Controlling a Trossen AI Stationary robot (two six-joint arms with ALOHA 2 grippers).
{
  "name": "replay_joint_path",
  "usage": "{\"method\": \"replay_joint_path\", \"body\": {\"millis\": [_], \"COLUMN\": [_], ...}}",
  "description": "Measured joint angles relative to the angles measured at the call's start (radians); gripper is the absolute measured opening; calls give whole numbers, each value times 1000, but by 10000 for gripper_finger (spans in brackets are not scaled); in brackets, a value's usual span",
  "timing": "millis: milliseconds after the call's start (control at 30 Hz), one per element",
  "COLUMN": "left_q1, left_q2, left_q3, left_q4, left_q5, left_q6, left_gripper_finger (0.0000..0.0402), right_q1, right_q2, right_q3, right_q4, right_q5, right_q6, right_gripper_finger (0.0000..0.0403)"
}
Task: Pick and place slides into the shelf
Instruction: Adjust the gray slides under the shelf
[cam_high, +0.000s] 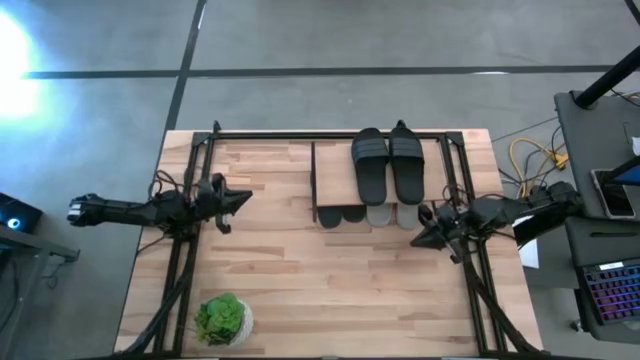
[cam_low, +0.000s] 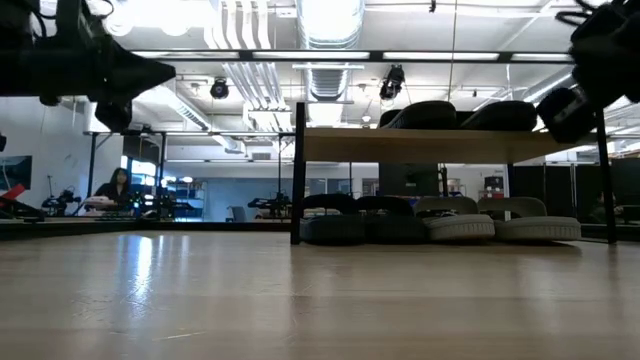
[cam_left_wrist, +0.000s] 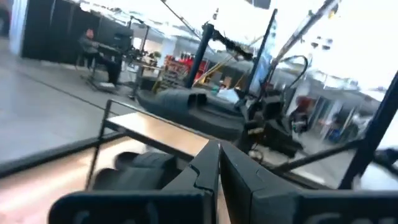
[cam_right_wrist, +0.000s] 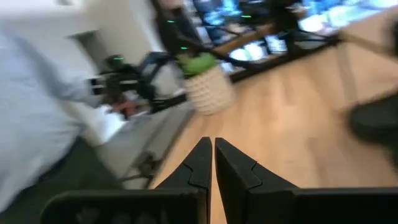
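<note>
Evidently stowed: slides (cam_high: 388, 165) fill shelf (cam_high: 335, 180) top and beneath; left tool (cam_high: 240, 199), right tool (cam_high: 420, 240) pressed together, empty, flanking.

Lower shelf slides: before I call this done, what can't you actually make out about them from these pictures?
- High view: the light wooden top board of the black-framed shelf hides all but the ends of the lower black rubber slides and light grey rubber slides.
- Low view: only their near ends and arched straps show; strap condition cannot be told.
- Left wrist view: blurred; lower slides partly cut off by the hand.
- Right wrist view: faces the potted plant, not the shelf.
</note>
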Motion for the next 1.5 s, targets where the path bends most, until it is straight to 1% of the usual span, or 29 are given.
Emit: {"method": "replay_joint_path", "body": {"millis": [33, 67, 133, 200, 233, 267, 333, 433, 533, 667, 767, 867, 900, 1000, 1133, 1200, 1267, 1400, 1433, 1500], "left_q1": [0, 0, -1, -3, -3, -3, -2, -2, -3, -3, -6, -6, -6, -6, -6, -6, -6, -5, -4, 1], "left_q2": [5, 15, 47, 102, 140, 183, 281, 442, 613, 835, 973, 1076, 1101, 1170, 1239, 1262, 1275, 1267, 1262, 1249], "left_q3": [2, 4, 13, 34, 47, 61, 92, 161, 245, 316, 354, 384, 397, 437, 491, 511, 524, 528, 528, 527], "left_q4": [1, -7, -13, -4, -2, 3, 53, 148, 160, 164, 259, 382, 408, 405, 407, 406, 406, 405, 404, 382], "left_q5": [11, 53, 214, 335, 362, 367, 351, 332, 337, 339, 339, 330, 312, 254, 237, 210, 157, 15, -3, -4], "left_q6": [-24, -27, -16, -41, -54, -63, -57, -5, 31, 35, 32, 38, 38, 39, 56, 57, 59, 73, 86, 109], "left_gripper_finger": [0, 0, 0, 0, 0, 0, 0, 0, 0, 0, 0, 0, 0, 0, 0, 0, 0, 0, 0, 0], "right_q1": [0, 0, 1, 1, 1, 1, 1, 1, 1, 1, 1, 1, 1, 1, 1, 1, 1, 1, 1, 1], "right_q2": [0, 0, 0, 2, 2, 2, 2, 2, 2, 2, 2, 2, 2, 2, 2, 2, 2, 2, 2, 2], "right_q3": [0, 0, 0, 0, 0, 0, 0, 0, 0, 0, 0, 0, 0, 0, 0, 0, 0, 0, 0, 0], "right_q4": [16, 23, 20, 19, 19, 19, 21, 21, 22, 22, 22, 22, 22, 23, 26, 34, 46, 68, 68, 70], "right_q5": [-34, -65, -108, -123, -126, -126, -126, -122, -119, -119, -119, -119, -119, -119, -119, -119, -119, -119, -119, -119], "right_q6": [0, 11, 51, 82, 92, 95, 98, 103, 118, 144, 161, 173, 176, 177, 177, 177, 177, 176, 176, 176], "right_gripper_finger": [13, 13, 13, 13, 13, 13, 13, 13, 13, 13, 13, 13, 13, 13, 13, 13, 13, 13, 13, 13]}}
